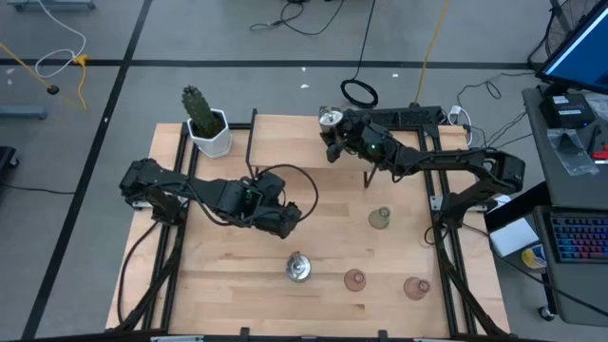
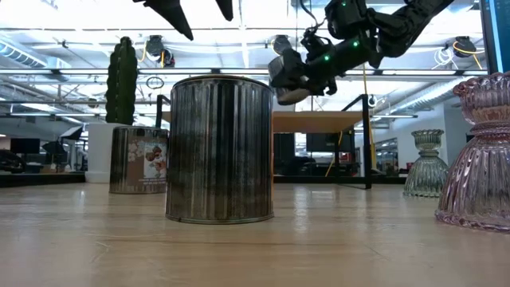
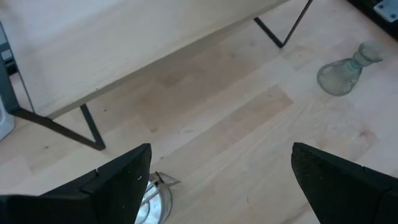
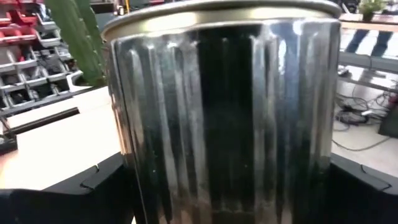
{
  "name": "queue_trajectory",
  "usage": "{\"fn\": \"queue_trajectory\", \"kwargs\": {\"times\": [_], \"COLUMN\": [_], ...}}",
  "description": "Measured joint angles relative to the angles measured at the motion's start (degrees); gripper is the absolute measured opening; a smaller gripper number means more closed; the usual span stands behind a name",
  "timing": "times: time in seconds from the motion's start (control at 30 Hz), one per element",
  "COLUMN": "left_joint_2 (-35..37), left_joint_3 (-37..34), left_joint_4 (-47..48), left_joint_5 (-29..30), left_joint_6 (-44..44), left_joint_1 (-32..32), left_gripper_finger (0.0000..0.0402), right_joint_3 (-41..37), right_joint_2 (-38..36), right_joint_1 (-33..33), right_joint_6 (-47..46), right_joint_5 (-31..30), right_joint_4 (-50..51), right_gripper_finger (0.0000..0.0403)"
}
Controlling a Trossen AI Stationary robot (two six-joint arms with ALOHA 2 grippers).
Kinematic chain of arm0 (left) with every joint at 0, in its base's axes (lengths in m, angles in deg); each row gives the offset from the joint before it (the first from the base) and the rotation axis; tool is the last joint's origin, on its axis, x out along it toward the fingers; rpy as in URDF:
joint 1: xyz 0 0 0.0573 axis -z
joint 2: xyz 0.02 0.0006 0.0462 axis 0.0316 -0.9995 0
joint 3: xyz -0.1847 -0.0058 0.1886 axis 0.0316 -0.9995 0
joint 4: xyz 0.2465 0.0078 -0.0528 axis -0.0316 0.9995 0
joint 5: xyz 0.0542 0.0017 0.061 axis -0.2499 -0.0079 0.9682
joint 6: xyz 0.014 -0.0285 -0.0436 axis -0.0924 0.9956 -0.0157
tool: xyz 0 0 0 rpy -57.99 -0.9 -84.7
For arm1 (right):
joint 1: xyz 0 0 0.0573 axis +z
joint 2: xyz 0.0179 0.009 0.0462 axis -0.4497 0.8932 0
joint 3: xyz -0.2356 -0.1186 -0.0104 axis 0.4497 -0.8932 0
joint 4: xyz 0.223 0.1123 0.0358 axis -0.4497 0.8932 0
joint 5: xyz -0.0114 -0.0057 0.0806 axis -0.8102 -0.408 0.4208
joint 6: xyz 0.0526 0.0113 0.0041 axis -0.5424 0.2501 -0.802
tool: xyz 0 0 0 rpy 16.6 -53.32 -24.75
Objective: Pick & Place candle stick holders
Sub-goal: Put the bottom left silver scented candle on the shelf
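Holding one of the silvery holders [image 1: 330,119] up in the air, the right tool [image 1: 334,126] sits near the top middle of the overhead frame, over the back edge of the wooden surface [image 1: 228,275]. Its fingers are pinched on the ribbed metal side, and in its own wrist view the shiny holder fills almost the whole picture, with the cactus [image 4: 78,37] poking up behind it in the upper left. From table height you can see that same holder hanging well clear of the wood, upper middle of the frame.

The left tool [image 1: 285,220] is around the center of the overhead frame, a bit left, with its fingers spread wide and nothing between them. Right below it in that frame, near the bottom middle, stands a second silvery holder [image 1: 298,268]; its wrist view catches just the rim of a third one between the fingers at the lower left.

The pale green holder [image 1: 380,218] stands right of center, and the two pink holders [image 1: 354,279] are along the lower right, side by side but apart. The third silvery holder [image 2: 139,159] also shows in the table-height view, at the left beside the white cactus pot [image 2: 99,151]. Cactus sits at the upper left corner of the surface.
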Motion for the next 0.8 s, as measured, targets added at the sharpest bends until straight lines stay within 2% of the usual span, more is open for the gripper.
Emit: {"fn": "queue_trajectory", "kwargs": {"times": [0.13,0.23,0.4,0.6,0.73,0.8], "left_joint_2": [0.00,0.00,0.00,-0.02,-0.02,-0.02], "left_joint_3": [0.00,0.00,0.00,0.00,0.00,0.00], "left_joint_4": [-2.06,-3.26,-3.33,-2.03,0.69,1.84], "left_joint_5": [0.13,0.11,0.13,0.17,1.51,3.26], "left_joint_6": [-1.98,-3.19,-3.42,-1.42,2.96,5.07], "left_joint_1": [0.00,0.11,0.48,2.63,4.69,5.69], "left_gripper_finger": [0.0379,0.0379,0.0379,0.0379,0.0379,0.0379], "right_joint_3": [0.01,1.06,7.13,13.44,13.72,12.81], "right_joint_2": [0.00,0.29,4.14,9.13,9.54,9.88], "right_joint_1": [-1.36,-1.85,-1.27,0.08,0.26,0.22], "right_joint_6": [0.52,-0.70,-2.24,0.85,0.62,0.44], "right_joint_5": [3.87,3.98,4.10,0.76,-4.27,-4.70], "right_joint_4": [-3.42,-3.30,-1.52,4.89,7.34,8.39], "right_gripper_finger": [0.0357,0.0357,0.0357,0.0357,0.0357,0.0357]}}
